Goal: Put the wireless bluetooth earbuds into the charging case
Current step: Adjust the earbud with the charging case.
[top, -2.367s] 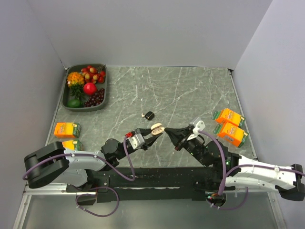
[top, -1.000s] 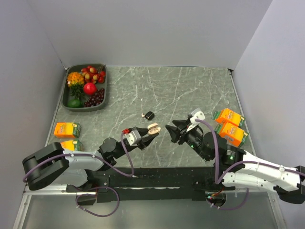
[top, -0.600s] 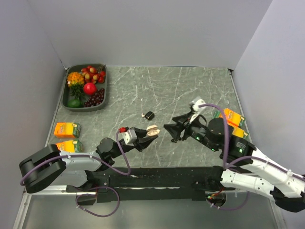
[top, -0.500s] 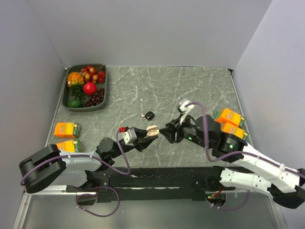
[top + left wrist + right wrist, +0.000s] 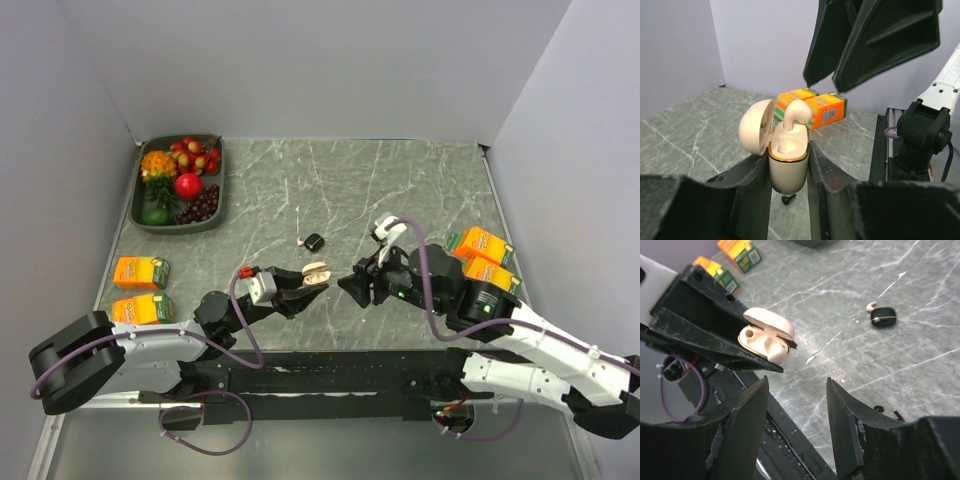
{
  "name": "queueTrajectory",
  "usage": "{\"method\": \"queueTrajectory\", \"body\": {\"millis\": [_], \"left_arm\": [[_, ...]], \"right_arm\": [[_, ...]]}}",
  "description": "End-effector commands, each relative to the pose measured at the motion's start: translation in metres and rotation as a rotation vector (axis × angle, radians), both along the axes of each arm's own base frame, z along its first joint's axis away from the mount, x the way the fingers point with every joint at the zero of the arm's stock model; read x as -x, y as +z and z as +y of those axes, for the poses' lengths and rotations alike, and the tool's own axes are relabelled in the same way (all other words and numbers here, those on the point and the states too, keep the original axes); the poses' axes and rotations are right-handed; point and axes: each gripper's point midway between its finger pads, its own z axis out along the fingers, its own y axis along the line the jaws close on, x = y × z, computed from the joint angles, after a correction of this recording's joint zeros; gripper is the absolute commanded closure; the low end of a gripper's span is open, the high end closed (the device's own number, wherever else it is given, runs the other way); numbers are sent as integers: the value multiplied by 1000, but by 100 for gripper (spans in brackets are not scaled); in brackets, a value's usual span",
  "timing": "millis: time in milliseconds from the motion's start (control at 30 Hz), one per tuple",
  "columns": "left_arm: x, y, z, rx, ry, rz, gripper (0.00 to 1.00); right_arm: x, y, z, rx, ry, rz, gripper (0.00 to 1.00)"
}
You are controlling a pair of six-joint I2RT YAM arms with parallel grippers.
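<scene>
My left gripper is shut on a beige charging case, holding it upright above the table with its lid open. One beige earbud stands in a socket; the other socket shows bare. From above, the case faces my right gripper, which hovers open just right of it with nothing between its fingers. In the right wrist view the case lies ahead of the open right gripper. On the table farther back lie a small glossy black case and a pale earbud.
A tray of fruit sits at the back left. Orange cartons stand at the left and right table edges. A tiny black piece lies on the marble below the held case.
My right gripper has tilted in place, and its jaws stand a little wider. My left arm has drawn slightly left, still gripping the case.
</scene>
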Motion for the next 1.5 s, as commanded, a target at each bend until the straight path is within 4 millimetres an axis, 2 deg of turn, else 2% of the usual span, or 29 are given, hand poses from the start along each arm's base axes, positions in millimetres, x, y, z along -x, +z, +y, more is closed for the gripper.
{"method": "queueTrajectory", "body": {"millis": [0,100,200,467,1467], "left_arm": [[31,105,40,388,-30,-249,99],[31,105,38,385,-35,-246,99],[31,104,38,386,-40,-242,99],[35,105,37,394,-63,-243,99],[40,101,34,403,-108,-220,99]], "right_arm": [[2,7,12,-9,39,27,41],[1,11,16,-46,43,21,41],[0,16,15,-59,35,5,47],[-2,9,18,-39,35,13,55],[-15,10,34,-21,26,1,60]]}}
